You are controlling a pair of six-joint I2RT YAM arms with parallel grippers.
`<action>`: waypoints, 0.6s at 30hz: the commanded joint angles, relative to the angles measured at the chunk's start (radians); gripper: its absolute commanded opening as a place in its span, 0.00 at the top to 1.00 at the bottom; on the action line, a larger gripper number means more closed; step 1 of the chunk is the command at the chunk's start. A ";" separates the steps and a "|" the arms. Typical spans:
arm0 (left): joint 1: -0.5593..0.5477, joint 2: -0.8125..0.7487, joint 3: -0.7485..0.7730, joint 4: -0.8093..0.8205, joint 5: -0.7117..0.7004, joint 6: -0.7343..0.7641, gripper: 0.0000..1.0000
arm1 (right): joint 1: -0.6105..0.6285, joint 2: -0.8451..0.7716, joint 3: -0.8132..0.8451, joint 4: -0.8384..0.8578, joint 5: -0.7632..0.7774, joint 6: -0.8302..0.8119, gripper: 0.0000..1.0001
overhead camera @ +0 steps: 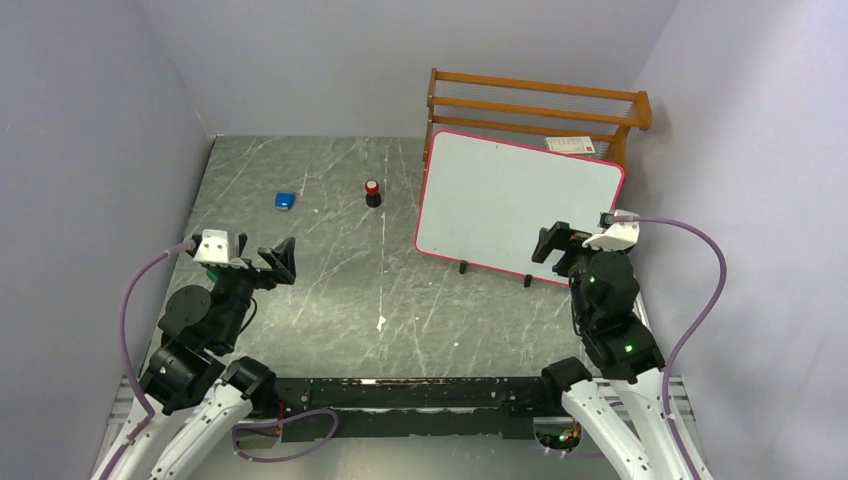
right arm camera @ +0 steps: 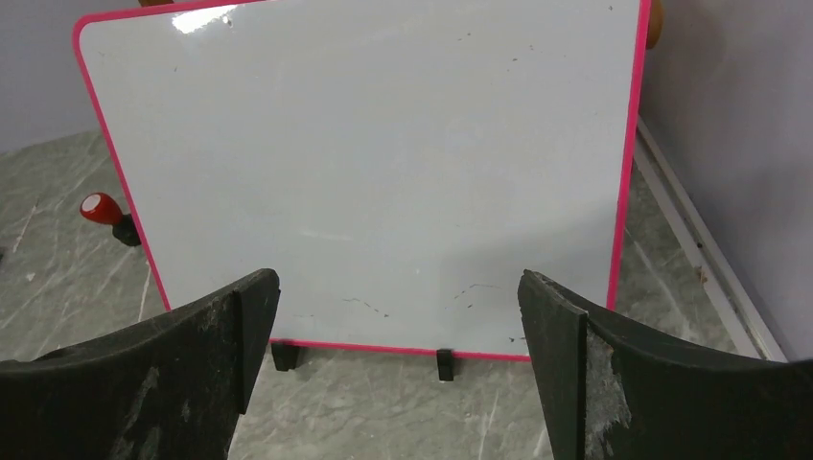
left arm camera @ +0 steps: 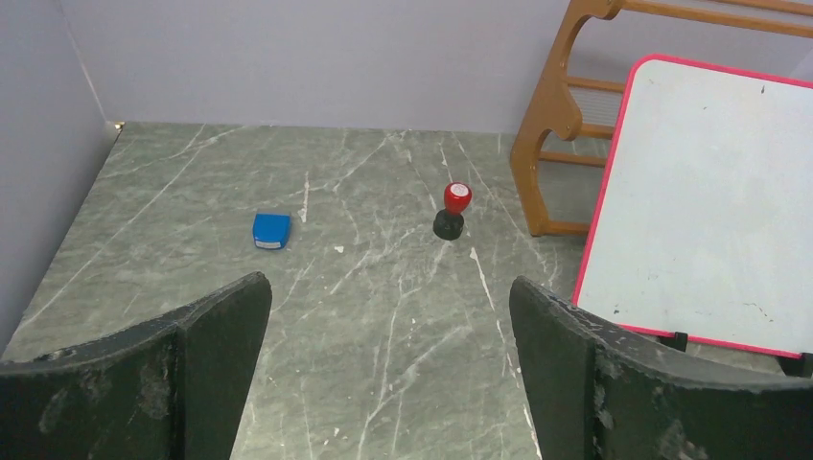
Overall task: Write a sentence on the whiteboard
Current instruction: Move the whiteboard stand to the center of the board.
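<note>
Right pincer (right arm camera: 398,283), jaws wide, faces the whiteboard (right arm camera: 364,163) standing near ahead.

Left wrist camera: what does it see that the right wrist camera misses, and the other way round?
Only the left wrist view shows the small blue block on the table and the left gripper, jaws open. Only the right wrist view shows the whiteboard out to its right edge, the wall beside it, and the right gripper, also open. Both show the whiteboard with no writing on it, the red knob on its black base nearby, and the grey marbled table.
</note>
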 commanded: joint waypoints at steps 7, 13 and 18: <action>0.010 0.001 0.017 -0.015 0.003 0.004 0.02 | 0.007 -0.022 0.018 0.001 -0.020 -0.005 0.00; 0.010 -0.001 0.019 -0.015 0.010 0.004 0.02 | 0.007 0.018 0.020 -0.016 -0.044 0.002 0.00; 0.010 0.005 0.021 -0.016 0.014 0.002 0.02 | 0.007 0.075 0.030 -0.038 -0.099 0.028 0.00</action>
